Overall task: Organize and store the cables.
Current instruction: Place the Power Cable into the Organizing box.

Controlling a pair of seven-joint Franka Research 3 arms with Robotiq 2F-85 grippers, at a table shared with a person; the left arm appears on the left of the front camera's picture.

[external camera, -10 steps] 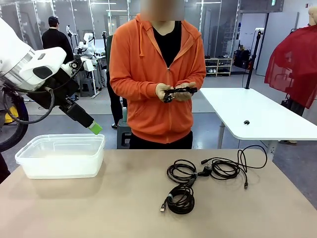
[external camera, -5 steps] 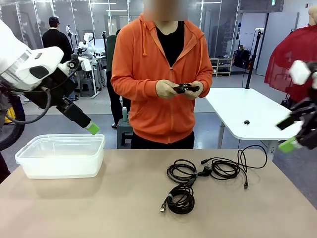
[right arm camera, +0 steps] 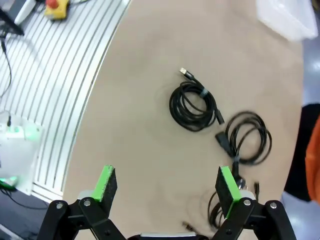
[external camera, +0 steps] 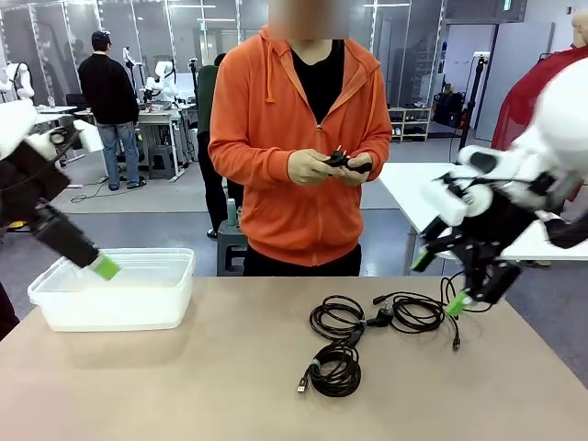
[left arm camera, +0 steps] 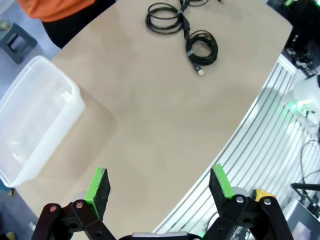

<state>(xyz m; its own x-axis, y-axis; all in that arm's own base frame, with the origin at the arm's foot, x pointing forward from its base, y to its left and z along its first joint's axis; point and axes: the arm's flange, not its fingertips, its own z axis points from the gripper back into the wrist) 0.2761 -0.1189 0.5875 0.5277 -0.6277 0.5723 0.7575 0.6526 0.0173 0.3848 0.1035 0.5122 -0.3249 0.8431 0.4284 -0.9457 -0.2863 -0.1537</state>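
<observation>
The tan table (external camera: 184, 395) carries a clear plastic container (external camera: 119, 310) at about ten o'clock from its middle, close to the left edge. Coiled black cables (external camera: 336, 319) lie right of the middle. One bundle sits at one o'clock, another just nearer at four o'clock, and a third at two o'clock with a loose length looping toward the right edge.

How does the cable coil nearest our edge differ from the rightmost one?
The nearest coil is wound tight and compact; the rightmost cable is loose, with a wide loop and a tail straying out. The open right gripper hovers by the rightmost cable, not by the nearest coil. Both are thin, black and on the table.
</observation>
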